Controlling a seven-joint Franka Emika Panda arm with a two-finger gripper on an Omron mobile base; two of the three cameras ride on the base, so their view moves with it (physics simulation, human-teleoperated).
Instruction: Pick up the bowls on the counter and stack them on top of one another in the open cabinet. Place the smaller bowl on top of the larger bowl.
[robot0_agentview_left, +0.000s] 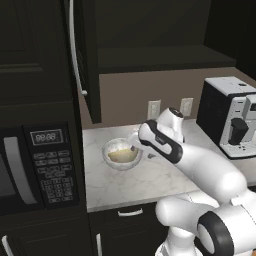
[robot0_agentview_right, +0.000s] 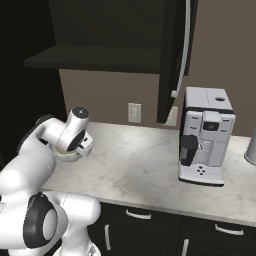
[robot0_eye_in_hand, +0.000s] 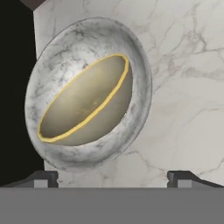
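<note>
The larger bowl (robot0_agentview_left: 111, 148) (robot0_eye_in_hand: 65, 48), whitish-grey and speckled, stands on the white marble counter (robot0_agentview_left: 150, 180) (robot0_agentview_right: 140, 160) near its left end. The smaller bowl (robot0_agentview_left: 123, 156) (robot0_eye_in_hand: 87, 105), yellow-tan, lies nested inside it. My gripper (robot0_eye_in_hand: 113, 178) hovers just to the right of the bowls and looks down on them. It is open, with its fingertips (robot0_eye_in_hand: 43, 178) spread wide and nothing between them. In the right base view my hand (robot0_agentview_right: 75, 131) covers most of the larger bowl (robot0_agentview_right: 64, 155). The open cabinet (robot0_agentview_left: 165, 57) (robot0_agentview_right: 95, 60) hangs above with a bare dark shelf.
The cabinet door (robot0_agentview_left: 87, 60) (robot0_agentview_right: 175, 55) stands open, with a long silver handle (robot0_agentview_left: 74, 45). A coffee machine (robot0_agentview_left: 232, 117) (robot0_agentview_right: 205, 135) sits on the right of the counter. A microwave (robot0_agentview_left: 30, 167) is built in at the left. Wall outlets (robot0_agentview_left: 153, 109) sit behind the bowls.
</note>
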